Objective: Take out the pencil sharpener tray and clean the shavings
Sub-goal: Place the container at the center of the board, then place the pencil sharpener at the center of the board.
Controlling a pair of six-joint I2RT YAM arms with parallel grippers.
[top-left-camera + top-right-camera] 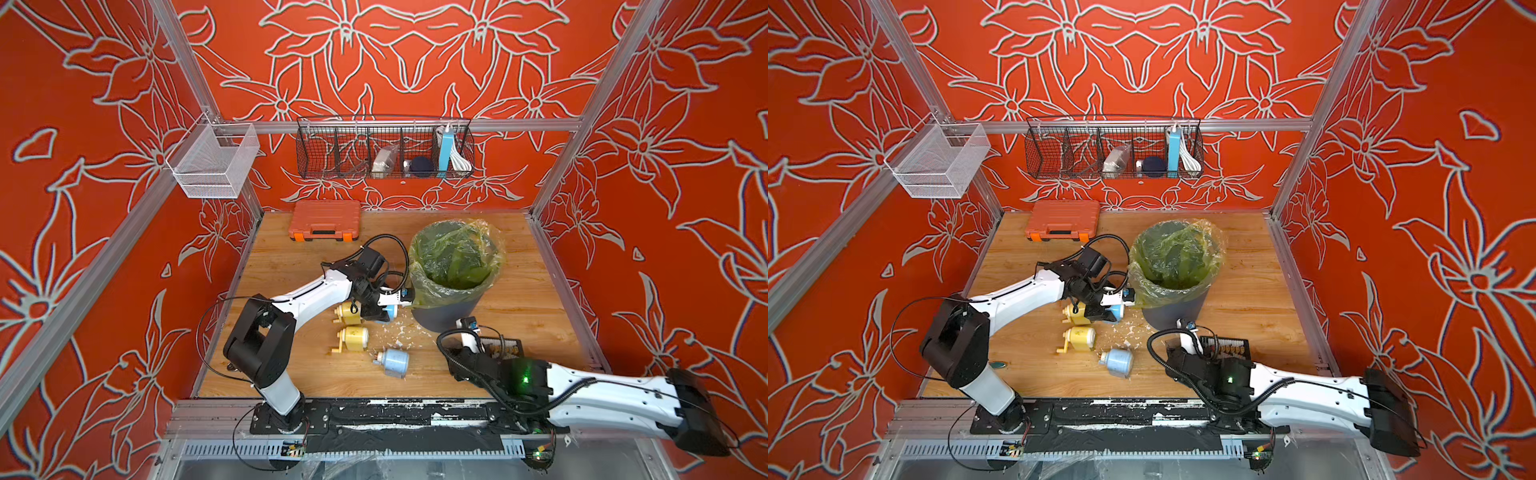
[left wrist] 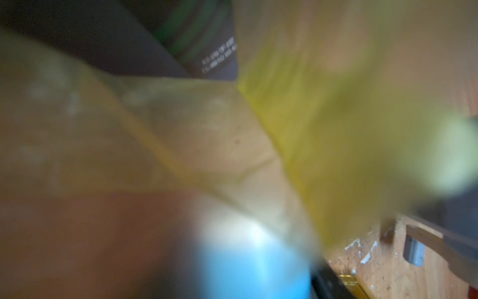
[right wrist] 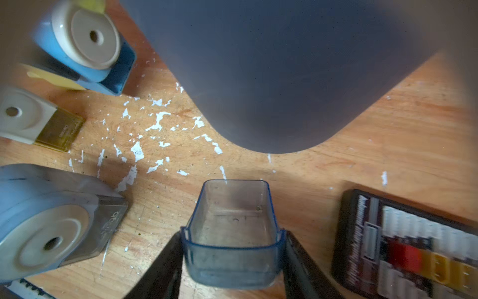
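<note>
Right gripper [image 3: 232, 242] clamps the bare tray [image 3: 230, 268] beside the bin [image 3: 284, 64], shavings [image 3: 157, 121] strewn on the tabletop [image 3: 362, 145]; left gripper [image 1: 381, 311] grips a blue sharpener [image 3: 77, 46], seemingly steadying it.

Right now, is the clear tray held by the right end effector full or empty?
Empty. In the right wrist view the tray shows a bare clear floor; the shavings lie outside it on the table.

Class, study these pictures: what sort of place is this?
Probably a robot test cell: two white-and-black robot arms at a wooden tabletop, silver aluminium frame posts, and orange floral-printed backdrop walls.
</note>
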